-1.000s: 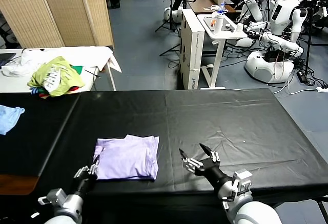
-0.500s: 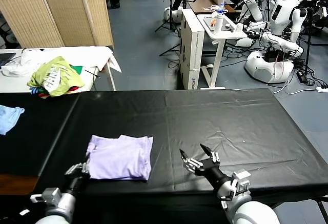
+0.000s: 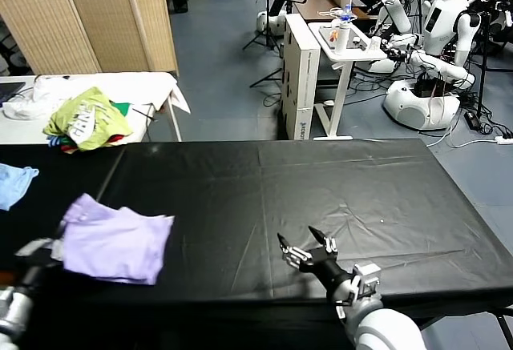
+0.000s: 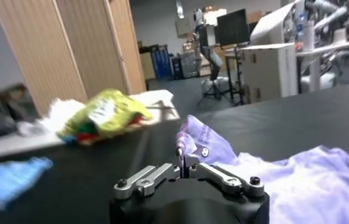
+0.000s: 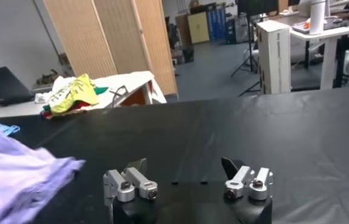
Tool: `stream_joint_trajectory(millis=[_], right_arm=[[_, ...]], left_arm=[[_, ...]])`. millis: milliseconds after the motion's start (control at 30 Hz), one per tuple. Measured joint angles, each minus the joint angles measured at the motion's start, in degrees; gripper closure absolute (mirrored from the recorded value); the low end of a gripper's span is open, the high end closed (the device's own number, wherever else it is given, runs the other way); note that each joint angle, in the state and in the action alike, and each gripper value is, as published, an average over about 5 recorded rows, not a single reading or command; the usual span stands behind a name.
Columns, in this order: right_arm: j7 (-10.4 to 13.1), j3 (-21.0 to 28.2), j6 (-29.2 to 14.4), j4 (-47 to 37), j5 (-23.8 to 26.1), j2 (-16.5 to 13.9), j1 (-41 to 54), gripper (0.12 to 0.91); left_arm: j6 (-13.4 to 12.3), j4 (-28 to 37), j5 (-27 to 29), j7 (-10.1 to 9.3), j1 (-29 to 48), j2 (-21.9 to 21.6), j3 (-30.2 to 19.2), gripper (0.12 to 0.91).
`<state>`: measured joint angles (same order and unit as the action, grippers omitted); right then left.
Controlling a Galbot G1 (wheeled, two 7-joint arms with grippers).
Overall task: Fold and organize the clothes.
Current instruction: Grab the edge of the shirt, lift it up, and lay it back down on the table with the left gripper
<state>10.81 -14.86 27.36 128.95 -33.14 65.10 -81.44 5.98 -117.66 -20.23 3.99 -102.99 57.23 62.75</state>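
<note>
The folded lavender T-shirt (image 3: 116, 243) lies at the left of the black table (image 3: 321, 182), near the front edge. My left gripper (image 3: 50, 246) is shut on the shirt's left edge. In the left wrist view the closed jaws (image 4: 183, 162) pinch a fold of the shirt (image 4: 296, 182). My right gripper (image 3: 304, 247) is open and empty, low over the table's front middle, well right of the shirt. In the right wrist view its fingers (image 5: 186, 167) stand wide apart and the shirt (image 5: 16, 176) shows off to one side.
A lime-green and white garment heap (image 3: 86, 119) lies on a white side table (image 3: 148, 86) at the back left. A small light-blue cloth (image 3: 14, 183) sits at the table's left edge. Other robots and carts stand beyond the table at the back right.
My left gripper has dragged the folded shirt to the left along the table, from front middle-left to the far left. The right gripper has barely moved.
</note>
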Motion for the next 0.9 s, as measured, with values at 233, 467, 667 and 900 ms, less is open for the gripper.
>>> stream_joint_trajectory(millis=[233, 467, 667, 900], right_arm=[[-0.01, 0.23, -0.03, -0.81, 0.57, 0.37, -0.34, 0.118], [0.0, -0.83, 0.0, -0.48, 0.96, -0.21, -1.96, 0.118], [0.02, -0.67, 0.0, -0.95, 2.07, 0.41, -2.88, 0.118], [0.08, -0.25, 0.06, -1.91, 2.86, 1.08, -3.04, 0.118]], left_arm=[[2.2, -3.34, 1.87, -1.53, -0.97, -0.29, 2.81, 0.858], [9.6, -9.61, -2.03, -4.87, 3.01, 8.0, -7.84, 0.858], [13.34, -13.51, -6.41, -7.73, 6.43, 16.03, -20.24, 0.858], [13.79, -12.23, -8.21, -8.22, 10.2, 22.62, -29.39, 0.858]])
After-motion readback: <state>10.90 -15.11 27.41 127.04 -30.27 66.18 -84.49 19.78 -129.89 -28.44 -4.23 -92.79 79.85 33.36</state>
